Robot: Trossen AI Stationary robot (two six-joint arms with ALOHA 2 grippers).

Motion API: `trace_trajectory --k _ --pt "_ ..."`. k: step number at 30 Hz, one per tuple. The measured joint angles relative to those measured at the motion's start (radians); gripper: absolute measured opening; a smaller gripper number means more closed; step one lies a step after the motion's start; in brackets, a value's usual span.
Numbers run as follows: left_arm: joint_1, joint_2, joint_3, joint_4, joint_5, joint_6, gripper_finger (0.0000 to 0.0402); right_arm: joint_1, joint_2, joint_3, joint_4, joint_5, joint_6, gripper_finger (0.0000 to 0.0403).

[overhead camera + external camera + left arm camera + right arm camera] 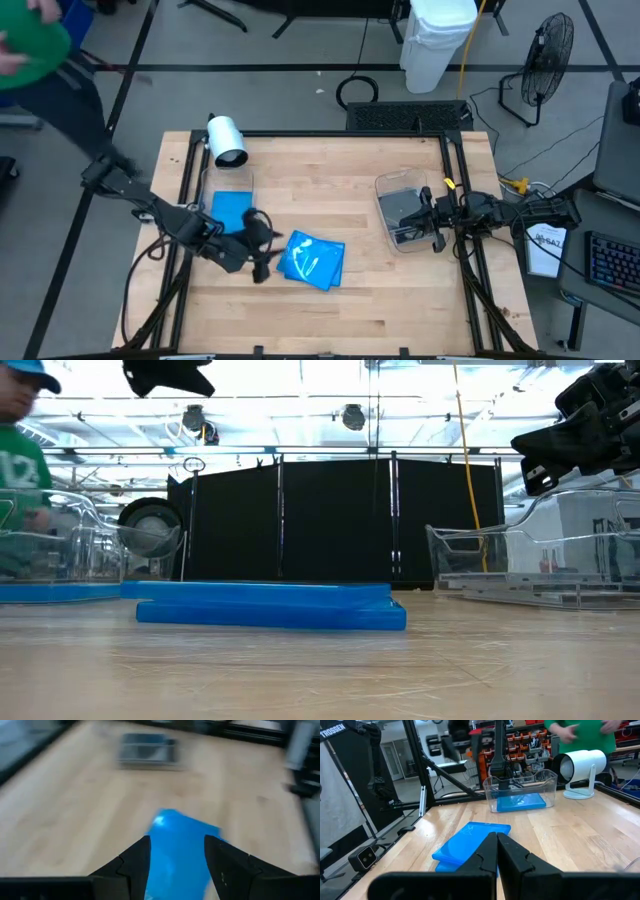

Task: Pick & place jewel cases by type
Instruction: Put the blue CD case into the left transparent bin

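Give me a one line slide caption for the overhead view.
Left hand open beside stacked blue jewel cases; right hand shut at the grey-case tub.

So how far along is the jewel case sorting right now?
Partly done. One blue jewel case already lies in the left tub, and dark cases sit in the right tub. In hand: the left gripper, open, hangs beside the blue cases on the table, holding nothing. The right gripper waits shut at the right tub. Left: those stacked blue cases.
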Motion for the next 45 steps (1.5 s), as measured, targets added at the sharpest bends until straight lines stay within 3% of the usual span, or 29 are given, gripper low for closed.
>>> trace_trajectory --k 3,7,11,16,21,26,31,38,45 --pt "-0.004 0.003 -0.058 0.144 0.095 0.114 0.0187 0.0 0.0 0.0 0.0 0.0 0.0 0.0" --pt "-0.026 0.091 -0.089 0.232 0.128 0.233 0.0187 0.0 0.0 0.0 0.0 0.0 0.0 0.0" --pt "-0.063 0.273 0.017 0.229 0.13 0.333 0.0186 0.0 0.0 0.0 0.0 0.0 0.0 0.0" --pt "-0.117 0.498 0.337 -0.108 0.028 0.415 0.0186 0.0 0.0 0.0 0.0 0.0 0.0 0.0" --pt "-0.151 0.699 0.617 -0.581 -0.112 0.292 0.0186 0.0 0.0 0.0 0.001 0.0 0.0 0.0" --pt "-0.178 0.864 0.737 -0.892 -0.037 0.139 0.0186 0.0 0.0 0.0 0.001 0.0 0.0 0.0" --pt "-0.225 0.968 0.752 -0.948 0.033 0.091 0.0186 0.0 0.0 0.0 0.001 0.0 0.0 0.0" --pt "-0.261 1.017 0.75 -1.0 -0.153 0.035 0.0186 0.0 0.0 0.0 0.001 0.0 0.0 0.0" --pt "-0.261 1.027 0.732 -0.983 -0.145 0.008 0.0186 0.0 0.0 0.0 0.001 0.0 0.0 0.0"
